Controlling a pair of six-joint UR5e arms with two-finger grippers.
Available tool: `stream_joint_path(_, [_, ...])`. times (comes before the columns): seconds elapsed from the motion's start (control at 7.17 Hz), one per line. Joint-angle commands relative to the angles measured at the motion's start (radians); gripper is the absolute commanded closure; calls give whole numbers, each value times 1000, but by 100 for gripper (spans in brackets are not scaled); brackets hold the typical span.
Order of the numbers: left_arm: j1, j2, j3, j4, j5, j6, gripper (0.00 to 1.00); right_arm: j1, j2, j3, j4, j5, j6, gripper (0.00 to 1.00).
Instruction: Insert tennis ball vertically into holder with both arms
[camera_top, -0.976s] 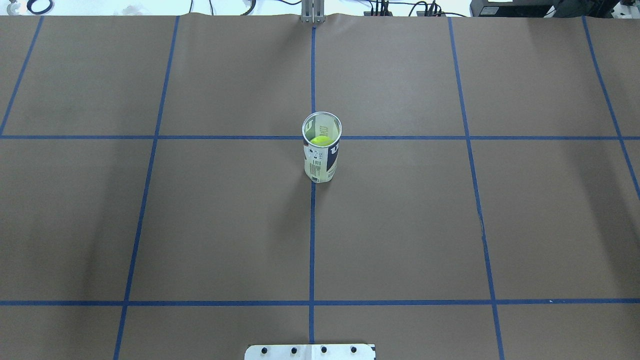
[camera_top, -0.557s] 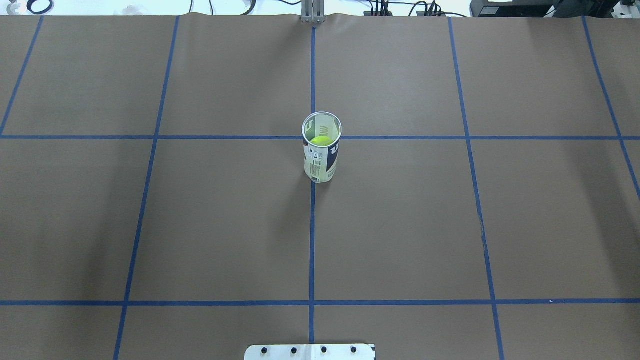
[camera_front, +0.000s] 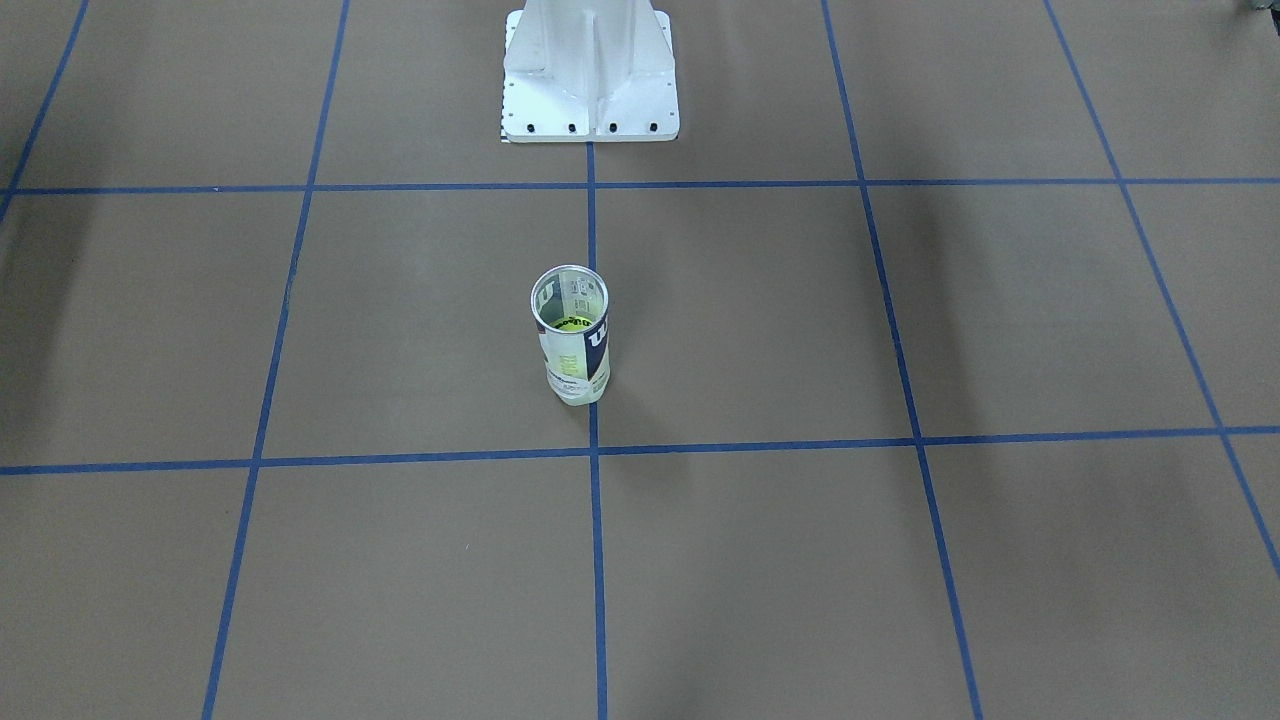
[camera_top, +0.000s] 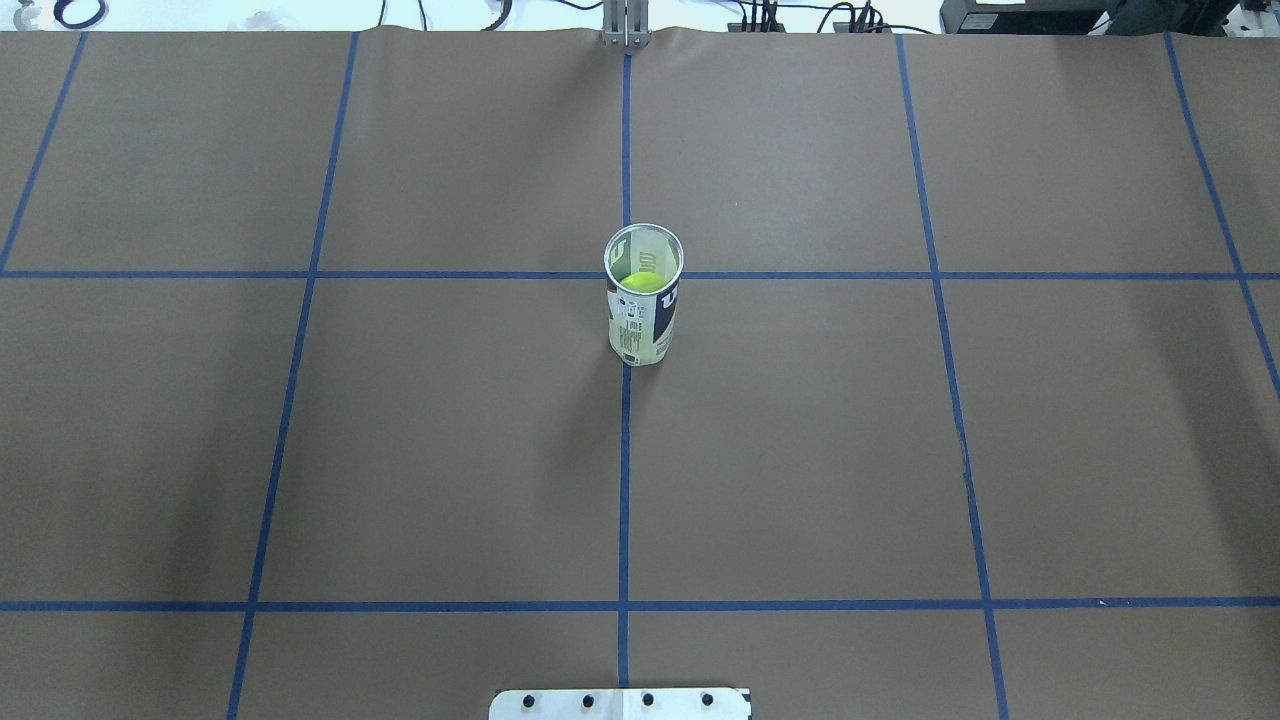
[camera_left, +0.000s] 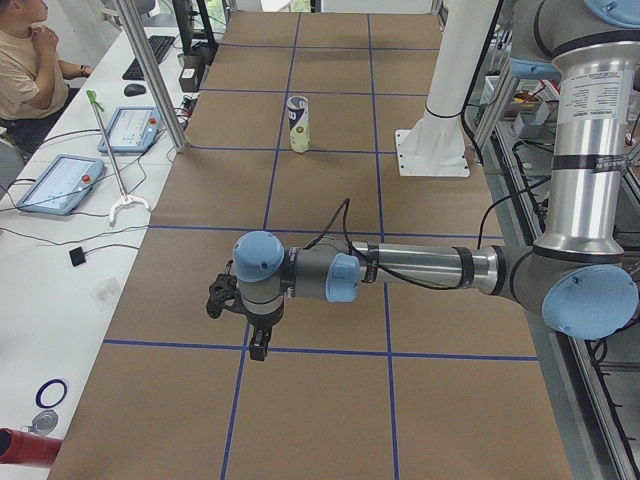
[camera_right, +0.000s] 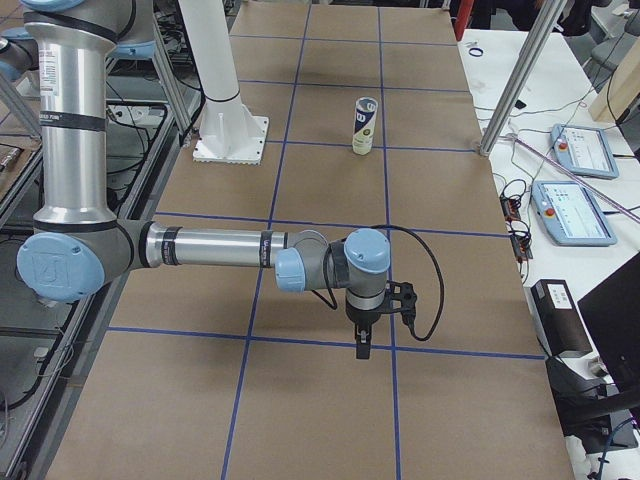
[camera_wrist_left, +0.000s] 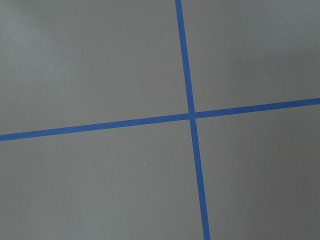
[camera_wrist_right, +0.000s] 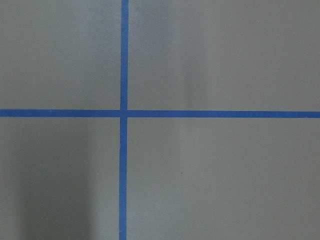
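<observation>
The holder stands upright at the table's middle, where two blue tape lines cross; it also shows in the front view and in both side views. A yellow-green tennis ball sits inside it. The left gripper hangs high over the table, far from the holder, and shows only in the left side view. The right gripper hangs likewise at the other end, only in the right side view. Both are open. Both wrist views show only brown table and blue tape.
The white pedestal base stands behind the holder on the robot's side. A metal post and control tablets lie along the operators' edge. A seated person is at the far corner.
</observation>
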Motion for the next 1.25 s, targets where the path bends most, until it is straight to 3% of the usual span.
stream_joint_path(0.0, [0,11,0,1,0,0,0,0,-5,1,1,18,-1,0])
stream_joint_path(1.11, [2,28,0,-1,0,0,0,-5,-55,2,-2,34,-11,1])
